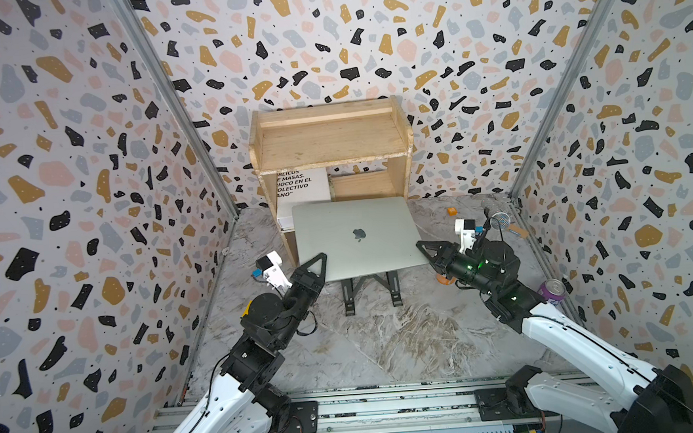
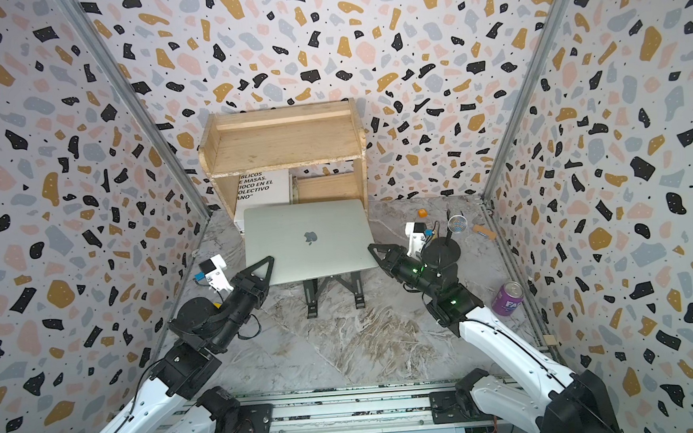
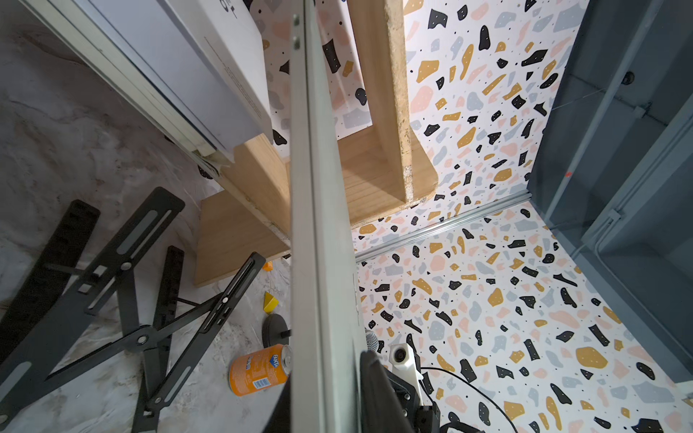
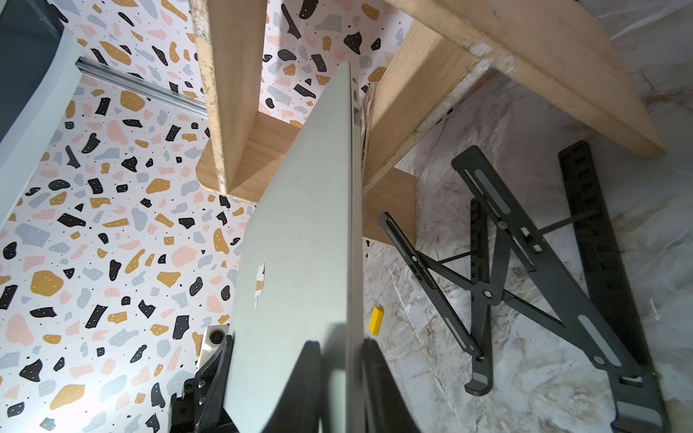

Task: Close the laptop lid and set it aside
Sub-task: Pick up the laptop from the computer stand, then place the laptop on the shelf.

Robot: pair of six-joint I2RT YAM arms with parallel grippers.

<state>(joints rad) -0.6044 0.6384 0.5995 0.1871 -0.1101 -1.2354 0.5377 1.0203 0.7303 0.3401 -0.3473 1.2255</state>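
Above stand (image 1: 348, 298), shut laptop (image 1: 353, 225); L fingers (image 1: 303, 277), R fingers (image 1: 431, 248) clamped on edges; screen hidden.

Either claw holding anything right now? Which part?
Both hold the closed laptop: left claw on its left edge, right claw on its right edge, near the front corners.

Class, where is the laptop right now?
In both top views the closed laptop is mid-table, before the wooden shelf, above the black stand, clamped at its near corners by the left gripper and right gripper.

Terrazzo walls (image 1: 86, 159) enclose a marble floor (image 1: 385, 339) and wooden shelf (image 1: 328, 140).
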